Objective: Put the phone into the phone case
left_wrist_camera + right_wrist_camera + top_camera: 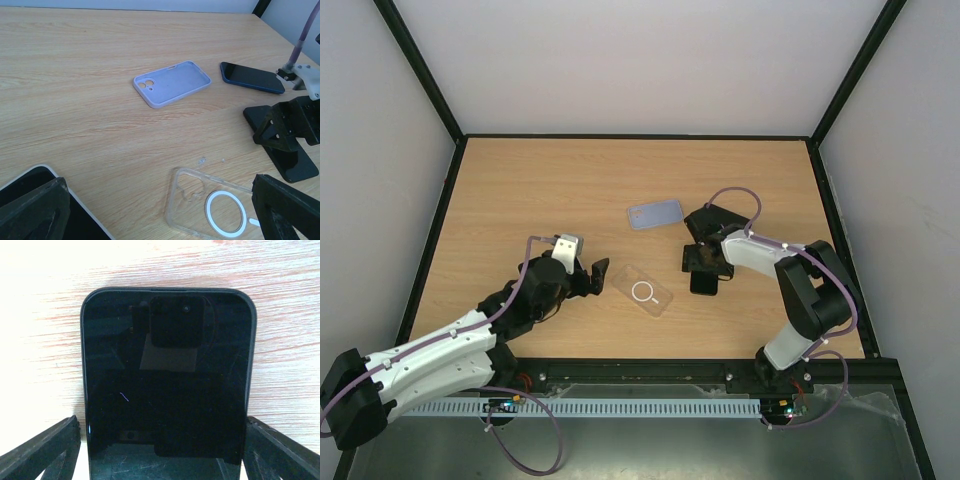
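A black phone (pixel 167 375) lies screen up on the wooden table, also seen in the top view (pixel 705 284). My right gripper (pixel 161 422) is open and straddles its middle, one finger close to each long edge, with a thin gap on the left. A clear phone case (pixel 643 290) with a white ring lies flat between the arms. My left gripper (pixel 595 275) hovers just left of the clear case (pixel 210 210), open and empty. A lavender phone case (pixel 172 83) lies further back, hollow side up.
A blue phone (pixel 252 77) lies right of the lavender case (pixel 655 214), behind the right gripper (pixel 703 265). A dark slab with a white rim (pixel 82 220) shows under my left finger. Black frame rails border the table (pixel 520 190).
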